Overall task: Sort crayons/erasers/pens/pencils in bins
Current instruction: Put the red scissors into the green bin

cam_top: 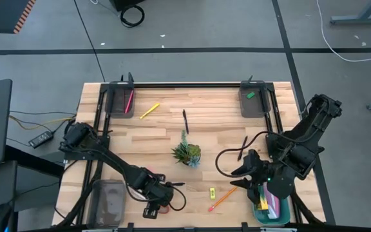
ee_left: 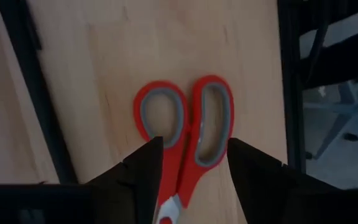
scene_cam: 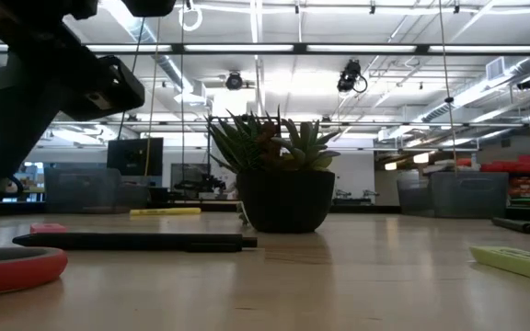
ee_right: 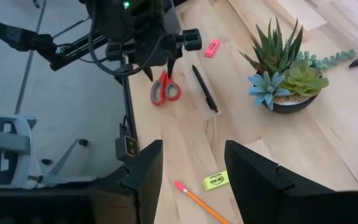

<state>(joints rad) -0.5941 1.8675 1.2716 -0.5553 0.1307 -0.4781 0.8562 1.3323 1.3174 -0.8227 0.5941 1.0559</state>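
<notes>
My left gripper (cam_top: 153, 207) stands open near the table's near edge, pointing steeply down over red-handled scissors (ee_left: 185, 124); its fingers stand on either side of the handle loops, and I see no touch. Beside the scissors lie a black pen (ee_right: 204, 87) and a pink eraser (ee_right: 211, 48). My right gripper (ee_right: 194, 180) hangs open and holds nothing above the near right of the table. Below it lie a yellow eraser (ee_right: 215, 180) and an orange pencil (ee_right: 194, 198). A yellow pencil (cam_top: 149, 111) and two more black pens (cam_top: 185, 121) (cam_top: 242, 147) lie farther back.
A potted plant (cam_top: 187, 153) stands mid-table. Dark grey bins sit at the far left (cam_top: 116, 103), holding a pink pencil (cam_top: 129, 101), and far right (cam_top: 256, 106), holding a green eraser (cam_top: 250, 95). A translucent bin (cam_top: 107, 200) is near left; a teal bin (cam_top: 263, 216) lies under my right arm.
</notes>
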